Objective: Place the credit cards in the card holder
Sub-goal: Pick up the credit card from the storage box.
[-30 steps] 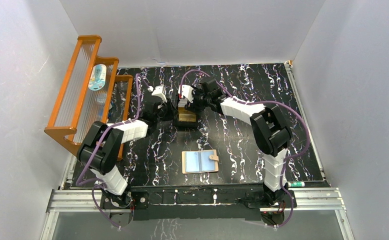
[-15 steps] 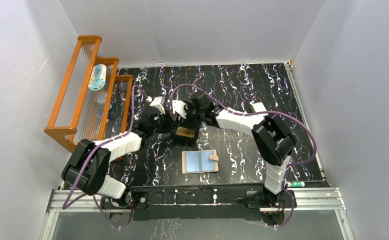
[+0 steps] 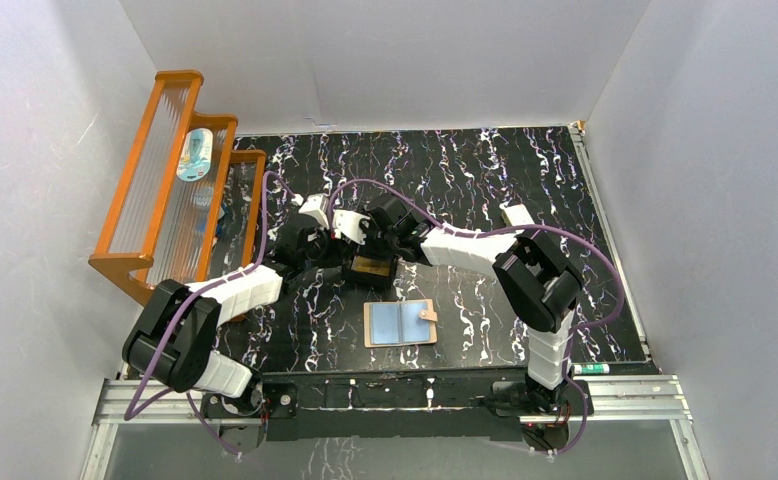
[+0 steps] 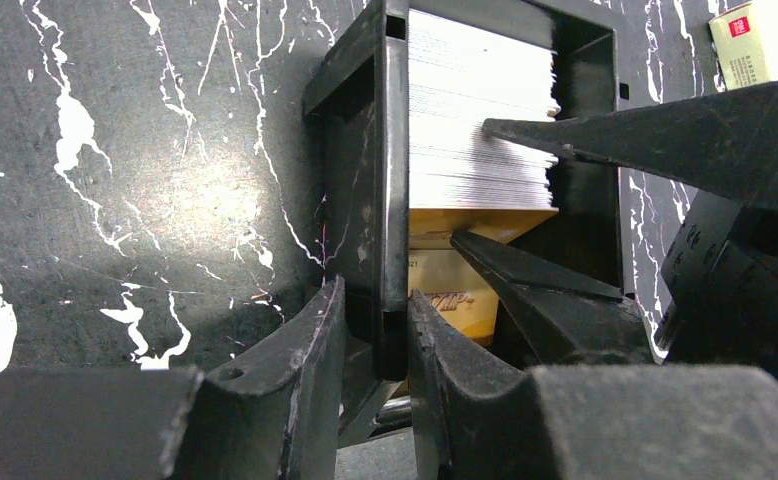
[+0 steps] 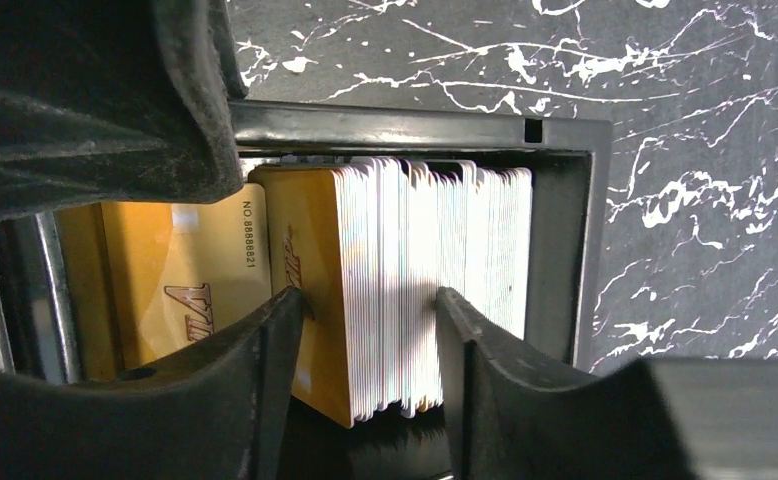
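Whitish-grey plastic credit cards, one gold-orange card at the front, stand on edge in a tight stack inside a black plastic tray at mid-bench. More gold cards lean loose at the tray's other end.

Right pincer is down in the tray. One finger is on the gold face, the other is wedged into the white stack, with a bundle between them. More cards sit outside the far finger. Can't tell if it's actually clenched yet.

Left pincer is clenched on the tray's side wall, one finger outside and one inside, next to the loose gold cards. Its bulk overhangs that end of the tray in the right wrist view, so it's crowded there.

The tan leather-look card holder lies open on the black white-veined bench, just nearer the bases than the tray and not touching it.

A white box with a red mark sits beyond the tray. An orange stepped rack with clear ribbed panels stands at the left edge, with a blue-white labelled item on it.

Versus a second ago:
- The tray and both pincers have moved toward the card holder.
- The left elbow has swung down and out.
- The card holder hasn't moved.
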Robot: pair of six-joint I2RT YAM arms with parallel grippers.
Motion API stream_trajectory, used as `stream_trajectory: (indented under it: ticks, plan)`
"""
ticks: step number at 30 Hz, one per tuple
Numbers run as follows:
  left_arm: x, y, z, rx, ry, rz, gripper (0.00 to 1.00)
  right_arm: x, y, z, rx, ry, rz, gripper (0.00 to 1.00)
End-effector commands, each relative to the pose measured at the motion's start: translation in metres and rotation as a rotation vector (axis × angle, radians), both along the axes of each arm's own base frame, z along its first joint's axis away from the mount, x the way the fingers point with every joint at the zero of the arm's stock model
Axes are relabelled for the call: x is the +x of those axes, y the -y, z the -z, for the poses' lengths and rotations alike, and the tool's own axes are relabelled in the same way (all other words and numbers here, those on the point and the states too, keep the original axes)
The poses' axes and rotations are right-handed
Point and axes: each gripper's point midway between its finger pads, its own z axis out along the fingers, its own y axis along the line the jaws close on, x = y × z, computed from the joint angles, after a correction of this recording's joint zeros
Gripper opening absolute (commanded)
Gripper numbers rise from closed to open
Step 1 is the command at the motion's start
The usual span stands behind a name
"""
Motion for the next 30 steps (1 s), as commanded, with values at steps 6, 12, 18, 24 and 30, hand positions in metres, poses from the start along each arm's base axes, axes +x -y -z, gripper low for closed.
stream_trajectory:
  ticks: [6, 12, 18, 24, 30]
  plan:
    - [-0.007, 0.008, -0.029, -0.074, 0.052, 0.038, 0.21, 0.023, 0.002, -0.022, 0.072, 0.055, 0.095, 0.39]
    - [-0.008, 0.006, -0.027, -0.06, 0.052, 0.036, 0.22, 0.026, 0.009, -0.032, 0.108, 0.034, 0.122, 0.26]
    - [-0.006, 0.005, -0.027, -0.05, 0.054, 0.032, 0.22, 0.024, 0.012, -0.04, 0.122, 0.028, 0.117, 0.13]
    - [0.0, 0.0, -0.024, -0.02, 0.033, -0.01, 0.22, 0.02, 0.01, -0.047, 0.145, 0.005, 0.095, 0.01]
    - [0.012, -0.008, -0.021, 0.025, 0.011, -0.079, 0.19, 0.02, 0.006, -0.061, 0.169, 0.003, 0.078, 0.0]
